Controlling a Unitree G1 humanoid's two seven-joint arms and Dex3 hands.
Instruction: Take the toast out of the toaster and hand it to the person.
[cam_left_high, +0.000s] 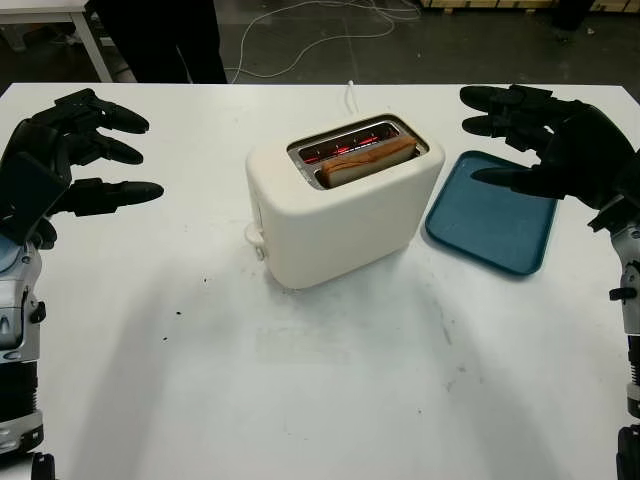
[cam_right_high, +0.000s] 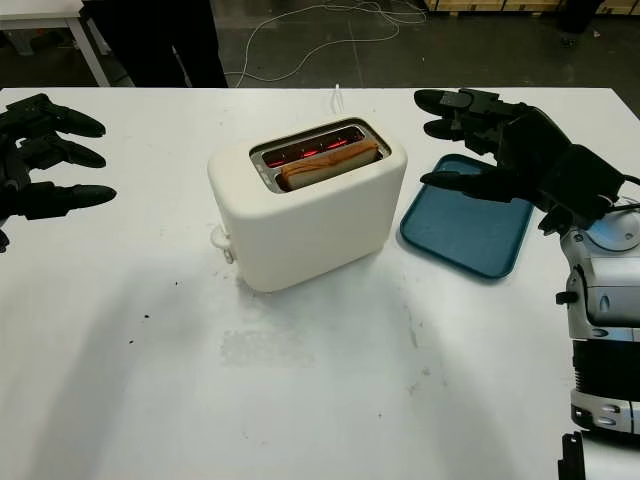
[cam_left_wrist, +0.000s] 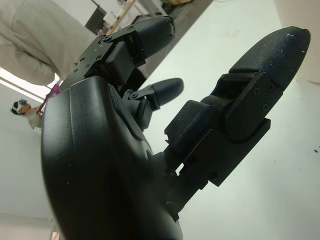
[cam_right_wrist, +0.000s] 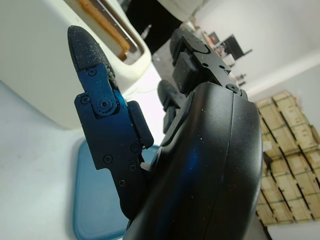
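1. The toast (cam_left_high: 366, 160) sits in the near slot of the cream toaster (cam_left_high: 340, 215), between the two hands and well apart from both
2. The left hand (cam_left_high: 60, 160) hovers open, holding nothing, its fingers (cam_left_high: 120, 192) pointing toward the toaster
3. The right hand (cam_right_high: 520, 150) is open above the blue tray (cam_right_high: 465, 225), fingertips aimed at the toaster, not touching it

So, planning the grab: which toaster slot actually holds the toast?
The slot nearer the robot: the toast lies in it, while the far slot shows only glowing red elements.
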